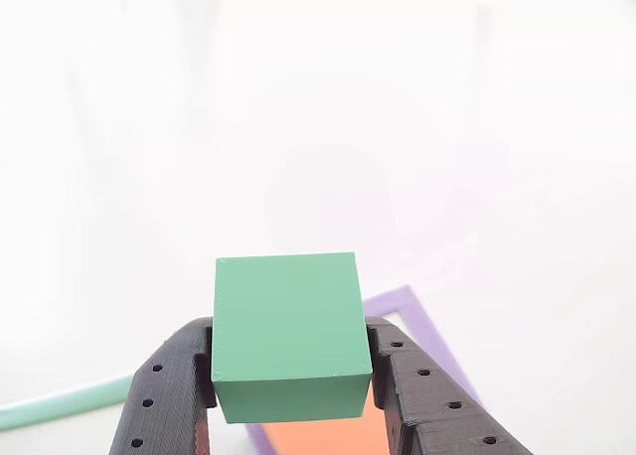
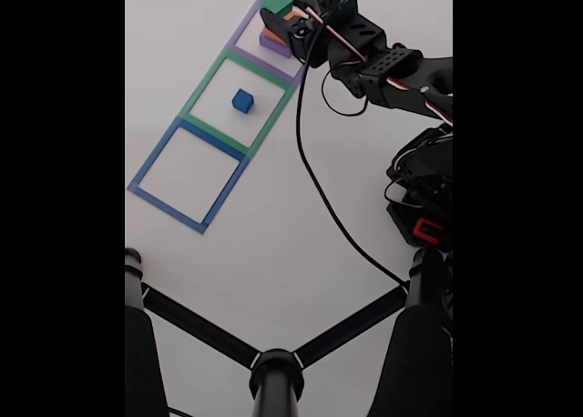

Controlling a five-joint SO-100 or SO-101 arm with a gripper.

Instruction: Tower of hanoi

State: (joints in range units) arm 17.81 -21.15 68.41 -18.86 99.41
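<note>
Gripper point(image 1: 290, 376) clamped on green block point(image 1: 288, 331), held above orange block point(image 1: 323, 435) in the purple outline point(image 2: 244, 36); probably clear of it, though hard to judge; lift straight up; keep squeeze even; carry toward blue outline point(image 2: 146, 173), avoiding blue cube point(image 2: 242, 100).

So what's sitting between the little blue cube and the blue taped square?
Nothing but bare white table and the tape lines themselves. In the fixed view the blue cube sits alone inside the green taped square, beside the blue taped square.
</note>
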